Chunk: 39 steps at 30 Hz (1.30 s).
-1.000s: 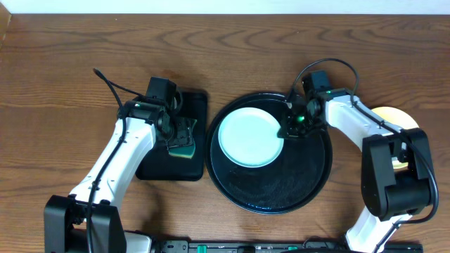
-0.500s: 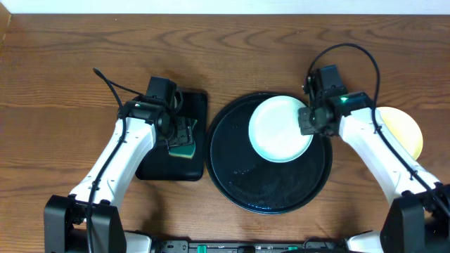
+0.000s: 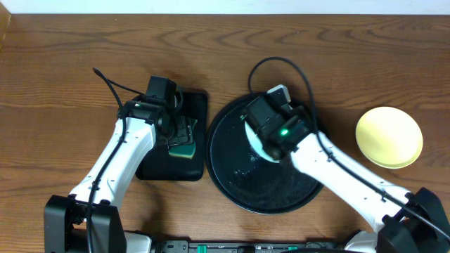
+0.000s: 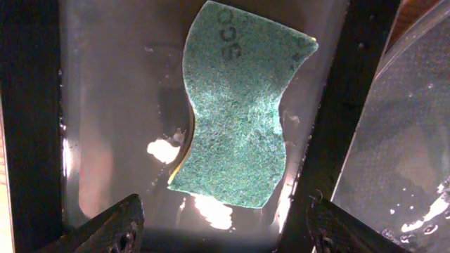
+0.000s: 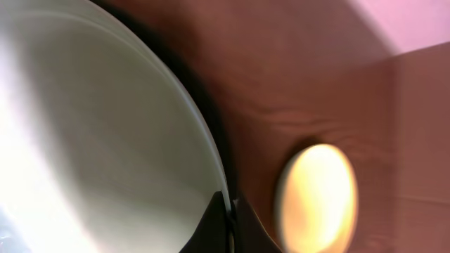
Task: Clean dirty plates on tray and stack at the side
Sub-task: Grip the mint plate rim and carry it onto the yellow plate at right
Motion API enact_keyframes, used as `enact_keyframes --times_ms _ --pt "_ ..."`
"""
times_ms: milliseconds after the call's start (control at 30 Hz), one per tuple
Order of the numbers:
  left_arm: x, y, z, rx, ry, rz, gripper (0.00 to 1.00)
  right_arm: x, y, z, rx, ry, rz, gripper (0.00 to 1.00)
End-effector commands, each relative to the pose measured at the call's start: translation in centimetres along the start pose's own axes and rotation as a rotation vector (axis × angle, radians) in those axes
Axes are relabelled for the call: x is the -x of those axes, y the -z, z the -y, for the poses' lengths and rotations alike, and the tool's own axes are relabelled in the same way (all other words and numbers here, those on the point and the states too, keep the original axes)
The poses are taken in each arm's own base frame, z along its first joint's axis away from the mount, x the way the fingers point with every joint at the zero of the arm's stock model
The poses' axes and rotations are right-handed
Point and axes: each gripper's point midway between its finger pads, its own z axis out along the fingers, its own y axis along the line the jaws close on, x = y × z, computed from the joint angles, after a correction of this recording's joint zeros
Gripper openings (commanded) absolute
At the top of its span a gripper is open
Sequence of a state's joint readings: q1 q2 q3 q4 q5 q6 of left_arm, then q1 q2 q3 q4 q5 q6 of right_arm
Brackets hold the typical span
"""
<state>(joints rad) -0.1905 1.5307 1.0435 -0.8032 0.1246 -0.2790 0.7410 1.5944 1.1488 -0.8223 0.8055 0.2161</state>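
Right arm has swung from the tray's right edge to over its middle, taking the mint plate (image 5: 105,140) along; right gripper (image 5: 230,211) pinches that plate's rim; plate sits over the round tray (image 3: 232,183), mostly hidden by the arm; yellow plate (image 3: 389,137) on the table, right of the tray; left gripper (image 4: 225,228) spread wide over the sponge (image 4: 235,105) in the rectangular tray (image 3: 158,169), not touching it.

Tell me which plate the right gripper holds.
The pale mint plate over the round black tray, its rim pinched by the right gripper. The yellow plate lies apart on the table.
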Motion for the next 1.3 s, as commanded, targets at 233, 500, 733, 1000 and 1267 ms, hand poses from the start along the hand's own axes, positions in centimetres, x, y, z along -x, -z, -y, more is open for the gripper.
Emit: enact_keyframes --times_ms 233,500,733,1000,1267 --pt "-0.2 -0.5 -0.4 0.013 -0.011 -0.016 0.76 3.5 6.7 4.0 -0.425 -0.005 0.286 0.01" --pt "-0.4 -1.2 -0.5 0.021 -0.009 -0.039 0.76 4.0 7.9 3.8 -0.454 -0.004 0.330 0.01" --pt "-0.5 -1.2 -0.5 0.021 -0.009 -0.040 0.76 4.0 7.7 3.9 -0.440 -0.071 0.339 0.01" --pt "-0.5 -1.2 -0.5 0.021 -0.009 -0.040 0.76 1.0 0.5 2.7 -0.118 -0.389 0.072 0.01" --pt "-0.5 -1.2 -0.5 0.021 -0.009 -0.040 0.76 -3.9 -6.7 4.3 0.244 -0.812 -0.332 0.01"
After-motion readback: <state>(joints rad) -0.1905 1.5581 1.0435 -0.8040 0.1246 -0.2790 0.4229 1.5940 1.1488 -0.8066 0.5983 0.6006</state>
